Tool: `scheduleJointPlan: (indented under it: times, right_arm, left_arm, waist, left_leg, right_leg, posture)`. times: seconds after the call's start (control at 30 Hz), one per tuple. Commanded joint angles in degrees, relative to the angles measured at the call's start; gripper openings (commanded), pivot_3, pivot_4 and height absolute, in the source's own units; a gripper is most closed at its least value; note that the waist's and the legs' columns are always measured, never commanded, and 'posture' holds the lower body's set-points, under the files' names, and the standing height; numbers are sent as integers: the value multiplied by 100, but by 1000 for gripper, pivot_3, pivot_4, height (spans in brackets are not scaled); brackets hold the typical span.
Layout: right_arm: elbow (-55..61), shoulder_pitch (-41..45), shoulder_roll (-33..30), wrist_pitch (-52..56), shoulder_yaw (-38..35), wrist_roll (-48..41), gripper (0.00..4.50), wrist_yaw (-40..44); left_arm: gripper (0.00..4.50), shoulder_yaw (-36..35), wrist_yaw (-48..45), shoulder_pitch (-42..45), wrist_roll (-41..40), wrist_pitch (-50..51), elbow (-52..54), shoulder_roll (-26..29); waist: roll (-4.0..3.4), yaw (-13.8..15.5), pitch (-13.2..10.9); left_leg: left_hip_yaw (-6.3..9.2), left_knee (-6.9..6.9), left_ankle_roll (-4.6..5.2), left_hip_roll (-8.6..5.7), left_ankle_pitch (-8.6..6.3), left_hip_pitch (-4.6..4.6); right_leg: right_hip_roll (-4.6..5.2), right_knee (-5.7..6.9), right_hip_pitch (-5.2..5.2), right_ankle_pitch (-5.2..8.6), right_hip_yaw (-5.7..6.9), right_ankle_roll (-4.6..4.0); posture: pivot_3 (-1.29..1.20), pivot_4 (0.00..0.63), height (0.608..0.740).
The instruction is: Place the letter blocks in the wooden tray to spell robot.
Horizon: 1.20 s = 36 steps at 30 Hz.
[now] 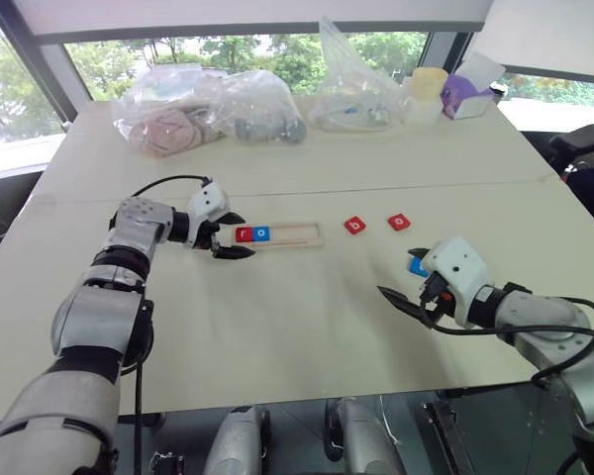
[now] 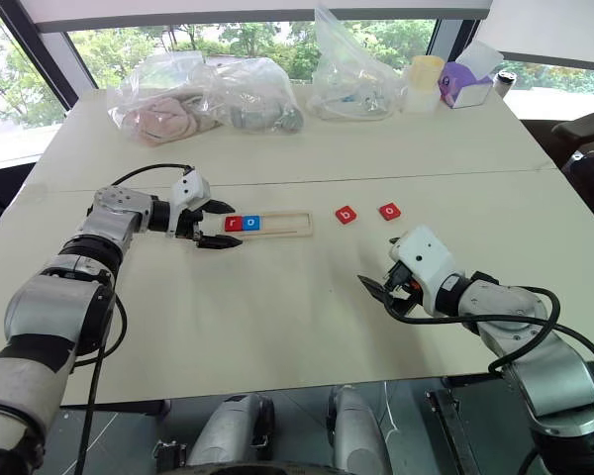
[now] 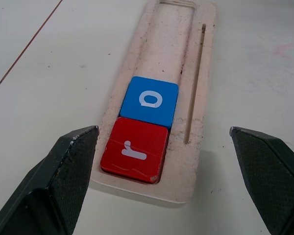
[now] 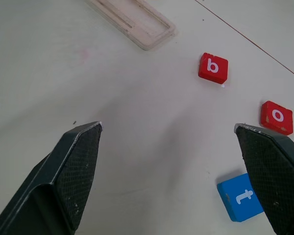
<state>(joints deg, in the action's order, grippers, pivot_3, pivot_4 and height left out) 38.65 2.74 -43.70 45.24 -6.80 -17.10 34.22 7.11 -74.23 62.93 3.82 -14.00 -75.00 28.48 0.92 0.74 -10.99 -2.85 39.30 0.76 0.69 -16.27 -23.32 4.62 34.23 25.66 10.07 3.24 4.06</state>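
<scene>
red r [image 3: 134, 151] | blue o [image 3: 149, 101] | pale wooden tray [image 3: 198, 147]

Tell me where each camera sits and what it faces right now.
Left and right eye views: on the head, looking forward and down over the table; both arms show, left gripper at the wooden tray, right gripper open.
Left wrist view: along open fingers at red r, blue o.
Right wrist view: red b, red o, blue t.
Shared: tray.

silver-grey jointed arms with black bands, white wrist housings, looping black cables, textured black wedge-shaped fingers [image 3: 63, 181].
</scene>
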Motion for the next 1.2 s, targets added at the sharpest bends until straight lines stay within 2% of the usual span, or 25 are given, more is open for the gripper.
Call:
scheduleJointPlan:
  times: [0.03, 0.6, 0.63, 0.87, 1.2]
  right_arm:
    - [294, -32, -54, 19, -199, -22, 4418, -68]
    - [368, -78, -74, 79, -201, -3, 4418, -131]
    - [364, -78, -78, 73, -203, 3, 4500, -133]
    - [328, -27, -64, 56, -148, 35, 4500, -168]
    - [199, 92, -6, -34, 8, 80, 4500, -221]
  left_arm:
    - [4500, -68, 5, 133, 104, 64, -13, 33]
    - [4500, 46, 278, -63, 430, -32, -51, -27]
    - [3964, 59, 315, -71, 464, -68, -50, -28]
    - [1282, 112, 290, -151, 602, -218, -54, -23]
    - [1226, 161, -326, -494, 552, -571, 128, 32]
  waist:
    - [0, 3, 0]
    - [4, 7, 5]
    - [5, 6, 6]
    - [7, 6, 9]
    - [4, -4, 22]
  left_leg:
    - [0, 0, 0, 0, 0, 0]
    - [0, 4, 0, 2, 0, 10]
    - [1, 6, 0, 2, 0, 12]
    - [1, 7, 0, 4, 0, 14]
    - [0, 7, 1, 4, 0, 19]
  right_leg:
    - [0, 0, 0, 0, 0, 0]
    - [0, 5, -10, 0, 0, -1]
    - [0, 5, -13, 0, 0, -1]
    - [0, 4, -17, 1, 0, -1]
    - [1, 3, -20, 1, -1, -1]
  posture:
    - [0, 150, 740]
    - [0, 150, 740]
    - [0, 150, 740]
    - [0, 150, 740]
    - [0, 150, 740]
